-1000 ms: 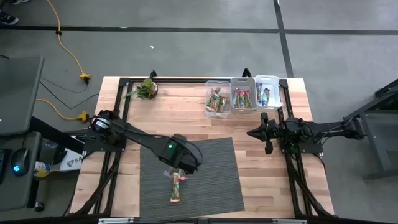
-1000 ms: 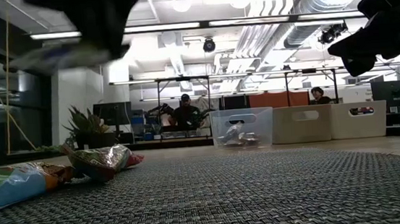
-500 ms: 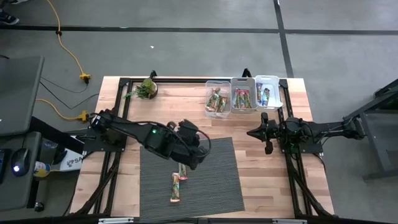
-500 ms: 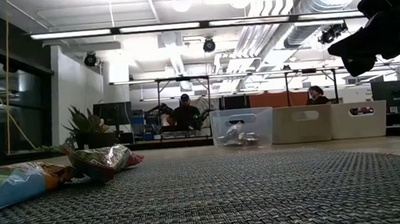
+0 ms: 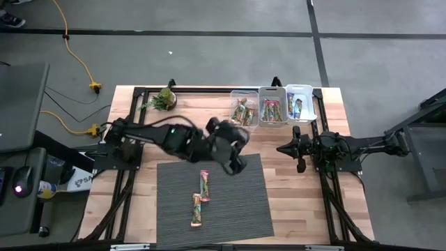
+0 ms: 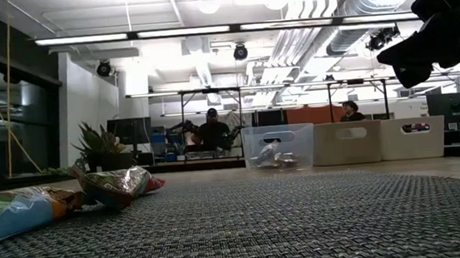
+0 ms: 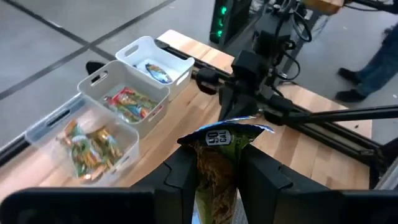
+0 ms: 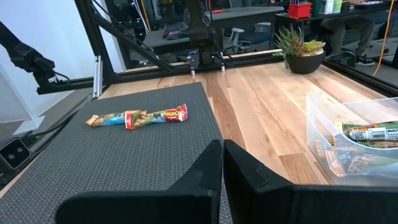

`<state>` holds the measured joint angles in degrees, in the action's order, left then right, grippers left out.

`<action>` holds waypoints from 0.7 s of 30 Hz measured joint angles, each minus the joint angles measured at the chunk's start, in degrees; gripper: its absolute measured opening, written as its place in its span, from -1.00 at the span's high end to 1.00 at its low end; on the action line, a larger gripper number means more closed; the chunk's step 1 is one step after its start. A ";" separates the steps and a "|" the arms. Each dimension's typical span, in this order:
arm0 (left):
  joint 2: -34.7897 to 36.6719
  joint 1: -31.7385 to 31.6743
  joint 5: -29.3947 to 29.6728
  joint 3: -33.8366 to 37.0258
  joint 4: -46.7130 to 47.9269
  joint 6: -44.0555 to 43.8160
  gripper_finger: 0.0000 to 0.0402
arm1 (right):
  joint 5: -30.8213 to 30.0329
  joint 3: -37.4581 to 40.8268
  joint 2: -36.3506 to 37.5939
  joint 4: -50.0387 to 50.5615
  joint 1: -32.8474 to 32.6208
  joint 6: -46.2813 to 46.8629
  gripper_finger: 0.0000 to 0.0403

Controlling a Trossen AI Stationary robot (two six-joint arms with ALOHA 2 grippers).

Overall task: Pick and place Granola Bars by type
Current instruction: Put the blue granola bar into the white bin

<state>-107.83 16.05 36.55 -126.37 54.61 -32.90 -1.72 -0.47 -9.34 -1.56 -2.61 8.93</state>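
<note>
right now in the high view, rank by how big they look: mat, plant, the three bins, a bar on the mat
1. Mat, by far the largest.
2. The three bins; the left one looks widest, the right one narrowest, but they are too close to rank firmly.
3. Plant.
4. Bar.

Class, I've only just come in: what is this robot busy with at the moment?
It is sorting granola bars by type. The left gripper holds one green-wrapped bar in its jaws, above the table between the grey mat and three bins at the far edge. Each bin already holds bars. Two bars lie on the mat, waiting. The right gripper waits beside the mat, jaws shut, empty.
</note>
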 joint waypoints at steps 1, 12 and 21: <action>0.00 -1.16 -1.35 0.00 -0.70 1.40 0.53 | 0.00 -0.01 0.00 0.02 0.00 0.00 1.00; 0.00 -17.24 -27.49 0.30 -16.74 15.13 0.53 | 0.00 0.00 0.00 0.00 -0.02 0.00 1.00; -0.92 -28.57 -41.87 1.60 -25.27 16.63 0.53 | 0.00 0.00 0.00 0.00 -0.02 0.00 1.00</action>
<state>-108.76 -12.52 -5.32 -124.77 29.34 -16.26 -1.72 -0.47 -9.34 -1.56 -2.63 8.93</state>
